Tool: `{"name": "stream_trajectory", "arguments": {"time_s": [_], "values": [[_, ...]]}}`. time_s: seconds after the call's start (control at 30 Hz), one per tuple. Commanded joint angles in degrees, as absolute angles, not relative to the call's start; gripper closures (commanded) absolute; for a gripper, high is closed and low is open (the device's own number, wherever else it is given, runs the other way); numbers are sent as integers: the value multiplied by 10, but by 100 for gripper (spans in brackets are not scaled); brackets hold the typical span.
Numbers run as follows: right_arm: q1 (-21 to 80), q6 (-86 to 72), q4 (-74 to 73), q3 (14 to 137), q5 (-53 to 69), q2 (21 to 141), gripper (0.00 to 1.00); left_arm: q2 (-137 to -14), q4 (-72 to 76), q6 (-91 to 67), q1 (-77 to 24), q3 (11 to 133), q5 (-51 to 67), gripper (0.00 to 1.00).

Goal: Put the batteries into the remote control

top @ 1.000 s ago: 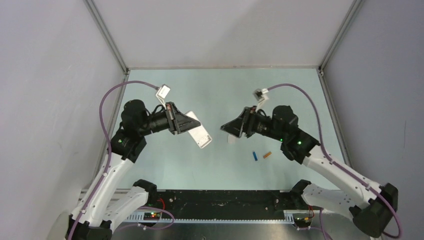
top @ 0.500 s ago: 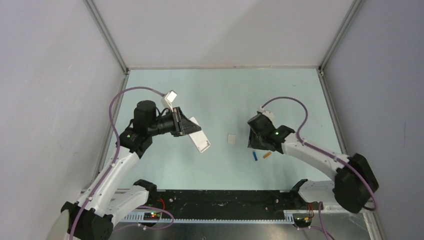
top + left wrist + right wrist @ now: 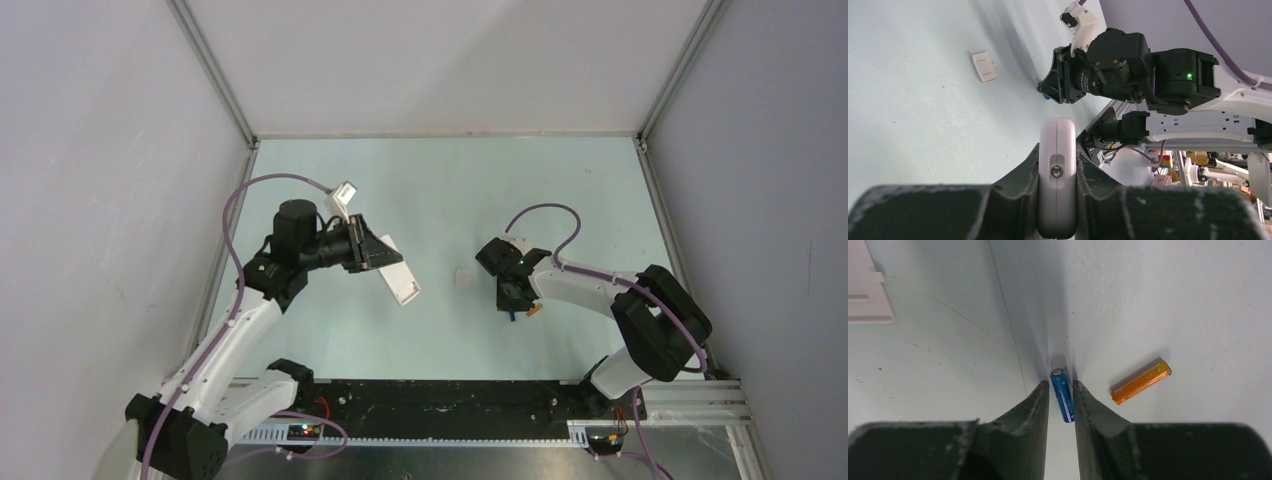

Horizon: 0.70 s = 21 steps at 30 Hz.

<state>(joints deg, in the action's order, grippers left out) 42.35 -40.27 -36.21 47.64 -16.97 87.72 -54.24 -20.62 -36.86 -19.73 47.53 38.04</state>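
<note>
My left gripper (image 3: 383,256) is shut on the white remote control (image 3: 401,277) and holds it above the table's left half; the left wrist view shows the remote (image 3: 1057,175) edge-on, squeezed between both fingers. The blue battery (image 3: 1062,395) lies on the table between the fingertips of my right gripper (image 3: 1061,387). The jaws stand narrowly open, with a thin gap beside the battery. The orange battery (image 3: 1141,382) lies just to the right of that gripper. From above, the right gripper (image 3: 512,303) points down over the blue battery (image 3: 511,315), with the orange battery (image 3: 535,310) beside it.
A small white battery cover (image 3: 463,278) lies flat on the pale green table between the two arms, also visible as the cover (image 3: 865,290) at the far left of the right wrist view. White walls with metal corner posts (image 3: 215,75) enclose the table.
The right arm swung down from mid-air to the table and its jaws narrowed around the blue battery. The left arm shifted slightly, still holding the remote.
</note>
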Motion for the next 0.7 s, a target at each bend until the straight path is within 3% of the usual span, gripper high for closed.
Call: {"name": "stream_trajectory", "arguments": {"time_s": [0.0, 0.23, 0.43, 0.67], "values": [[429, -400, -357, 492, -171, 896, 76, -544, -199, -351, -192, 472, 381, 100], [429, -408, -368, 496, -175, 891, 93, -548, -199, -348, -191, 468, 382, 100], [424, -424, -330, 497, -83, 794, 94, -551, -199, -359, -191, 471, 363, 100], [427, -578, -244, 500, 39, 670, 94, -584, -198, -427, -191, 474, 307, 100]]}}
